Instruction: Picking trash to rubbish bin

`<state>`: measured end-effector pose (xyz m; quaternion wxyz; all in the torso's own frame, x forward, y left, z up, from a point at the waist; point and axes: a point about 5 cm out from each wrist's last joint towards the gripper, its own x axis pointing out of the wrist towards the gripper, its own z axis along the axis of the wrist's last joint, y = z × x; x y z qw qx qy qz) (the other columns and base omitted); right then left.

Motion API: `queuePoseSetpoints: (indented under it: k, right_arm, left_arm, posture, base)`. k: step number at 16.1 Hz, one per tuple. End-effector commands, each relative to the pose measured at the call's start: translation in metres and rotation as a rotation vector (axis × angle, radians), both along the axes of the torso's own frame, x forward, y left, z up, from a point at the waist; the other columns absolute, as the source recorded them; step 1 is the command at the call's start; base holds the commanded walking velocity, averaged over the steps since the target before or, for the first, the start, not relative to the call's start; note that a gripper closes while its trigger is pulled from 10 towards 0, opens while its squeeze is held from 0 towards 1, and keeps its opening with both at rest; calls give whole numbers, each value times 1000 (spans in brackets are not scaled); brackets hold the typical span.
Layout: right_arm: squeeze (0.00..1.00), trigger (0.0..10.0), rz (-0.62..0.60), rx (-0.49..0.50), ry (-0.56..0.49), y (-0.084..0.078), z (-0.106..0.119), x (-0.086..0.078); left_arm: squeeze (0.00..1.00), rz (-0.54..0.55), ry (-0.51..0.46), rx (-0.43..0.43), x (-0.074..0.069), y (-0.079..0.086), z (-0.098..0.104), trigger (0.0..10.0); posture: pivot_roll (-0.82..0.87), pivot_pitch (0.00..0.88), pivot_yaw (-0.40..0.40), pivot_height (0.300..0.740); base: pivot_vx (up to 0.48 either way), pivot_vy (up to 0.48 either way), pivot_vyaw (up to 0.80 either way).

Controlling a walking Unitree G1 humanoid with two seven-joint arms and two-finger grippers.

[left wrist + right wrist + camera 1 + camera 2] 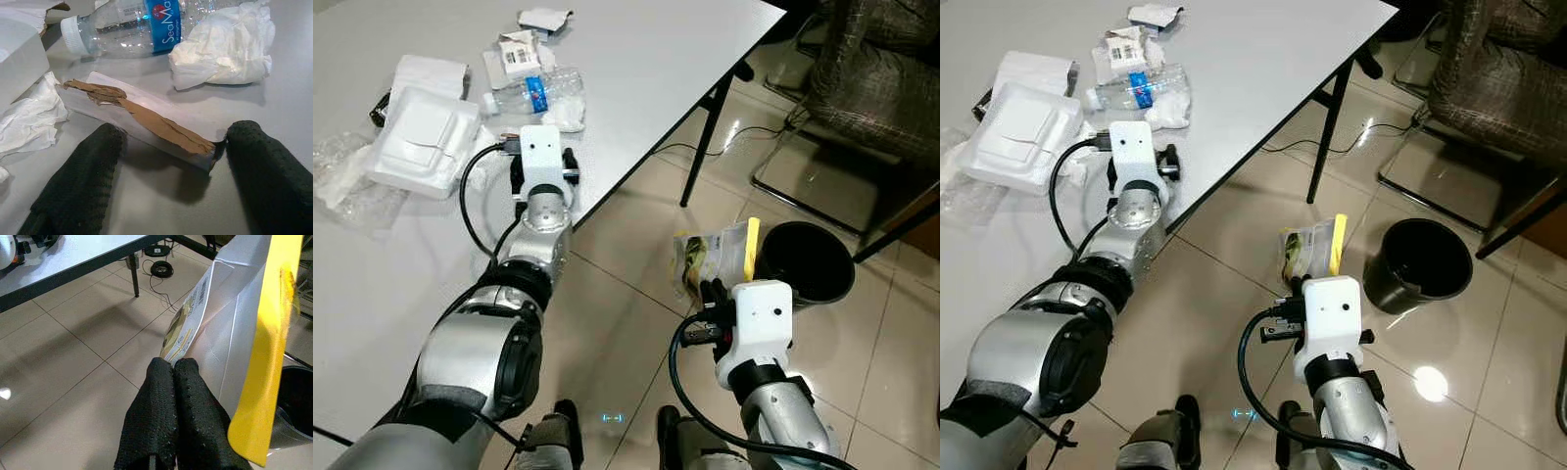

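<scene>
While right gripper point(172, 368) pinched the snack bag point(720, 257), release was best delayed until above bin point(808, 262); left gripper point(168, 147) gaped.

You've got a white table point(656, 59) on black legs point(705, 137), glossy beige tile floor point(636, 284), a black cable point(1371, 137) trailing under the table, and a chair point(862, 88) on the right draped in dark fabric.
</scene>
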<state>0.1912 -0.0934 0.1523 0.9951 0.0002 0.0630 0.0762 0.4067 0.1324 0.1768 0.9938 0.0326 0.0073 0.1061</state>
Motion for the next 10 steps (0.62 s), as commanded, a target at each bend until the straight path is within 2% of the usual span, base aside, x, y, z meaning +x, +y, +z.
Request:
queuePoseSetpoints:
  k: [1,10]
  right_arm:
    - [0,10000,-6,1,8,0,1,-4]
    - [0,10000,-1,2,12,1,0,-4]
  left_arm:
    - [0,46,175,-6,-13,12,-43,0]
    - [0,57,191,-20,-16,21,-50,0]
  posture:
    - [-99,313,-10,740]
    - [-99,317,-12,740]
  base:
    - [0,0,0]
    - [0,0,0]
